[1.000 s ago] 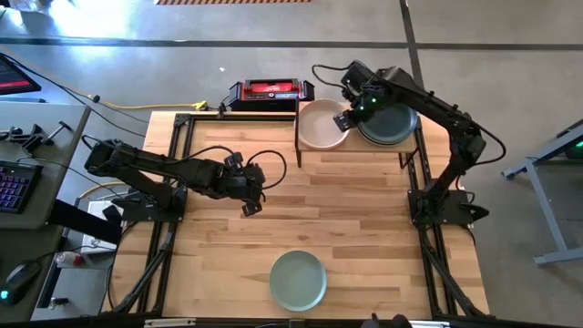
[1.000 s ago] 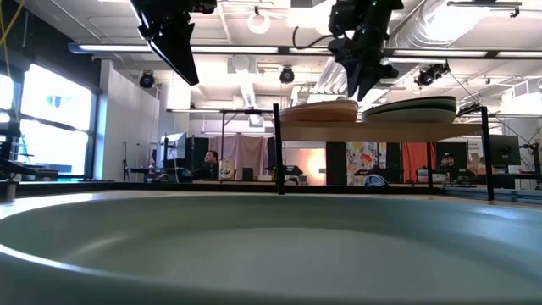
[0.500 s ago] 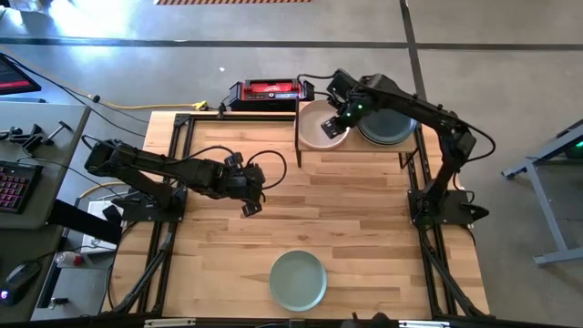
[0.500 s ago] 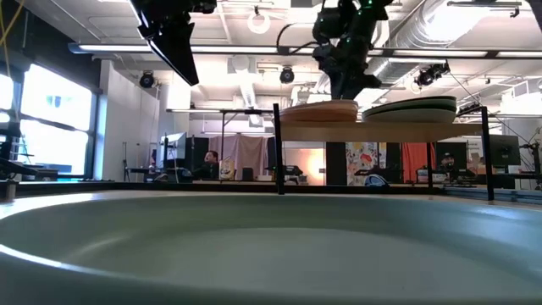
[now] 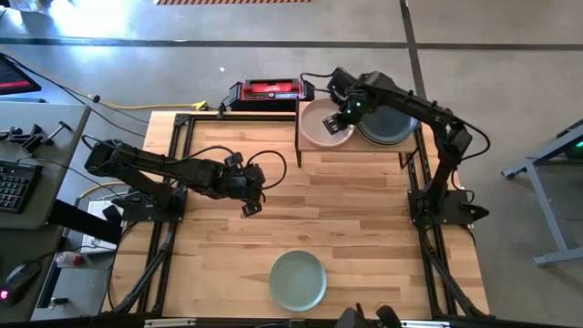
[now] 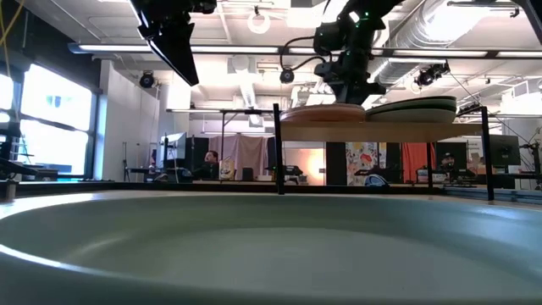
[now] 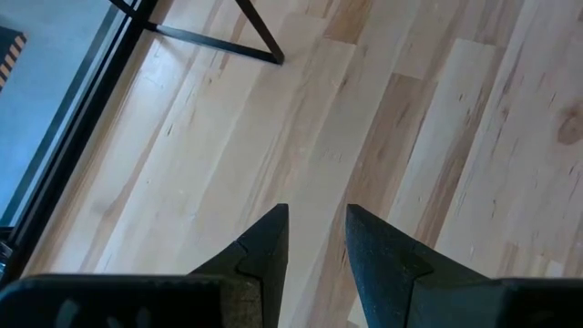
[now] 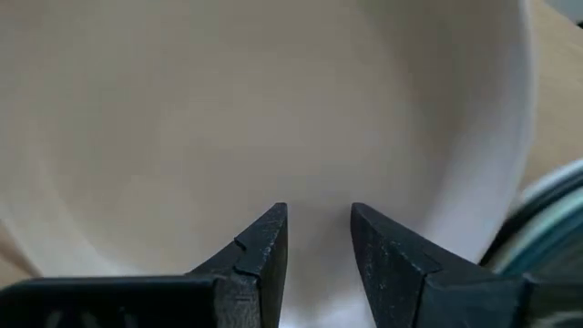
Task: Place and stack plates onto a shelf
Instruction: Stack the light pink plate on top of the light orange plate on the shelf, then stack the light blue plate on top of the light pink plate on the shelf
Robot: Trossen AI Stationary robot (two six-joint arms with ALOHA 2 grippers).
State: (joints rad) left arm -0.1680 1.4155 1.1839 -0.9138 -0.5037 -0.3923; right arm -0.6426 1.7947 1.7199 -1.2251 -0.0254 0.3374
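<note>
Looking down, we see the shelf [image 5: 357, 146] run its long axis across the far edge of the table [image 5: 364, 228], with two stacks of plates lying flat on it, side by side. The cream plate [image 5: 319, 128] tops the left stack: round, shallow, matte, with a raised rim. The right gripper [image 5: 343, 117] hangs directly over its right part, fingers [image 8: 264, 251] a narrow gap apart with nothing between them; whether the tips touch the plate we cannot tell from the low view. Just to the gripper's right lies the sage stack [image 5: 390, 126], its pale green rim [image 8: 547, 228] showing at the edge of the wrist view. From table height both stacks [image 6: 405, 110] sit level on the board, the gripper [image 6: 343, 89] coming down onto the left one.

One more light green plate [image 5: 298, 279] lies flat at the near edge, well apart from both grippers.

The left gripper [image 5: 251, 199] waits over bare wood at mid-table, slightly parted and holding nothing.
</note>
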